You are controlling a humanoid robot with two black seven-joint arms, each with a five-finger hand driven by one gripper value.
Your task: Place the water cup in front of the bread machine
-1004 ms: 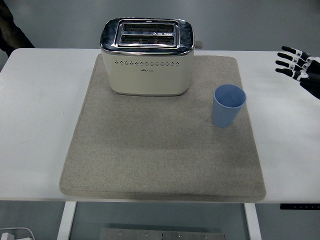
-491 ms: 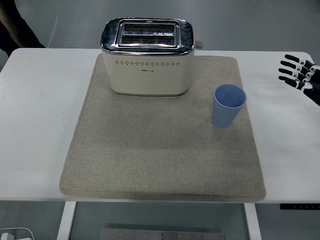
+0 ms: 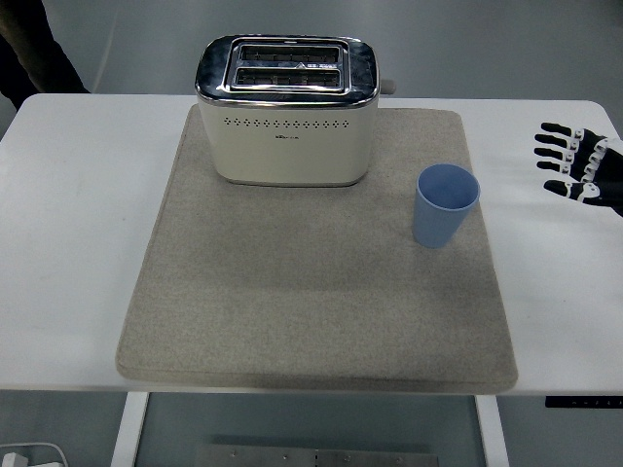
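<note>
The right hand (image 3: 582,167) hung over the table's right edge, fingers spread, holding nothing. The blue water cup (image 3: 445,205) stood well to its left (upright), right of the bread machine (image 3: 286,110).

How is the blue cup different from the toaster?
The blue cup is small, round and plain blue; the toaster is much bigger, boxy and cream with a shiny metal top. The cup has one open mouth, while the toaster has two slots on top. The cup stands toward the mat's right edge; the toaster sits at the back of it. Both stand upright on the grey mat, and nothing is touching either one.
</note>
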